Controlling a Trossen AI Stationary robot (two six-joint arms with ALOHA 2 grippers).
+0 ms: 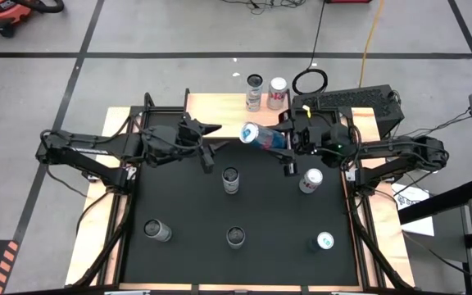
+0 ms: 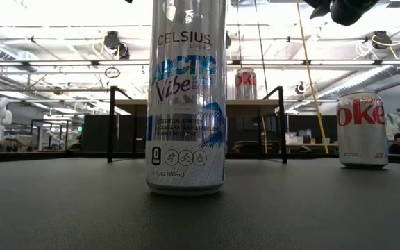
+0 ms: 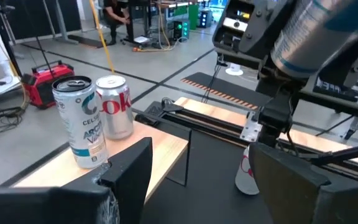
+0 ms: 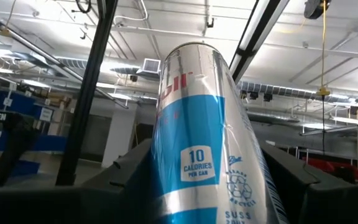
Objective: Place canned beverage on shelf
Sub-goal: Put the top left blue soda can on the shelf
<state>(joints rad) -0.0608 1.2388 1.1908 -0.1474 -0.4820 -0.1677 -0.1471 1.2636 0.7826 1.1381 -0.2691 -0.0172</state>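
A grey tiled floor with dark lines surrounds the desk [image 1: 244, 270], whose black mat is edged by light wooden strips. From the mat's centre, the left claw [image 1: 207, 143] hovers at about ten o'clock, its fingers [image 3: 129, 168] spread apart and holding nothing, with bare mat below it. At twelve o'clock the shelf [image 1: 220, 105] sits along the far edge; its right end carries a Celsius can [image 1: 254, 92] reading "Arctic Vibe" and a Coke can [image 1: 278, 93] just beside it, while its left part lies bare. Near the centre stands a second Celsius can [image 1: 231, 180], also lettered "Arctic Vibe". At about one o'clock the right claw [image 1: 281, 138] is clamped on a blue-and-silver can [image 1: 256, 135], tilted in the air just in front of the shelf; its label reads "10 calories per can". A Diet Coke can [image 1: 310, 181] stands at three o'clock. Three more cans stand well apart along the near edge, at seven, six and five o'clock, with open mat between them.
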